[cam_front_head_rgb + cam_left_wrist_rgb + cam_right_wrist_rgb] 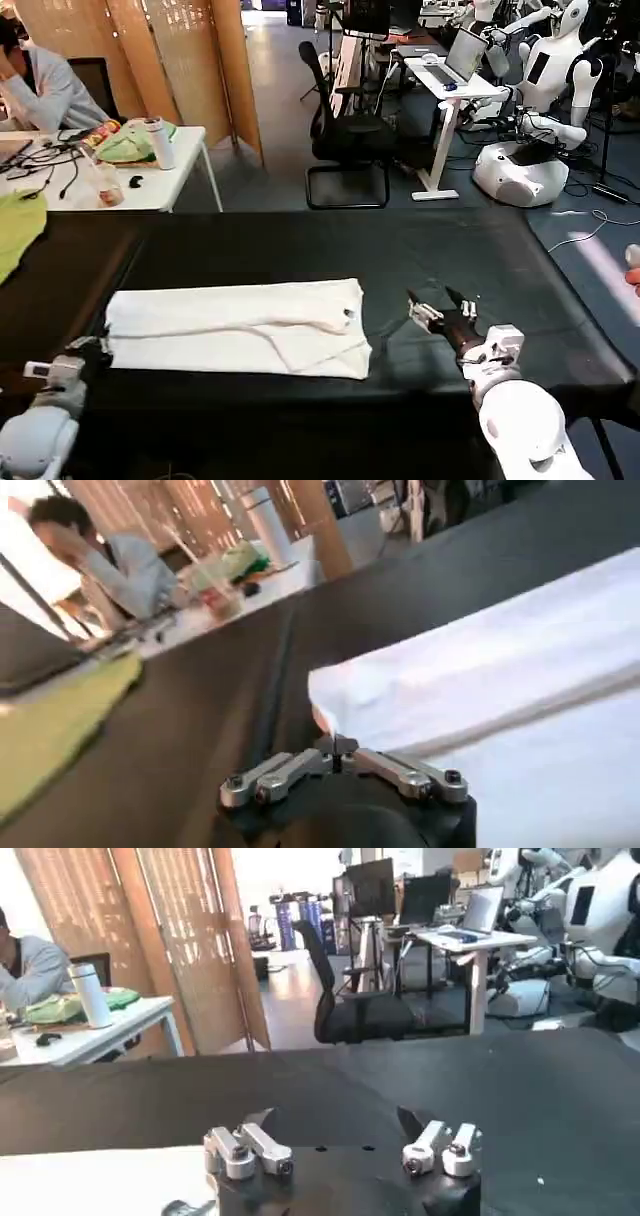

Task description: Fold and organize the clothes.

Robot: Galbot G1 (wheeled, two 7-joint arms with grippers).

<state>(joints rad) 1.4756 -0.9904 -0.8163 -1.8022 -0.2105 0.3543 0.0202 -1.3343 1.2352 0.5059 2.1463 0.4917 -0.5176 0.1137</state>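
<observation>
Both grippers flank the folded T-shirt (235, 327): left gripper (97, 347) clenched, right gripper (442, 307) released.

Print on T-shirt (235, 328) not readable; dark speck near collar at 3 o'clock end too small to tell. Left gripper (97, 347) at shirt's 9 o'clock edge: fingers hidden against cloth in head view. Left wrist view: shirt cut off by frame edges, yellow-green cloth (50, 725) blurred. Table (540, 300) corners cropped.

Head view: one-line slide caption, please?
Folded white T-shirt on black table; right pincer open beside it, left pincer at its end.
</observation>
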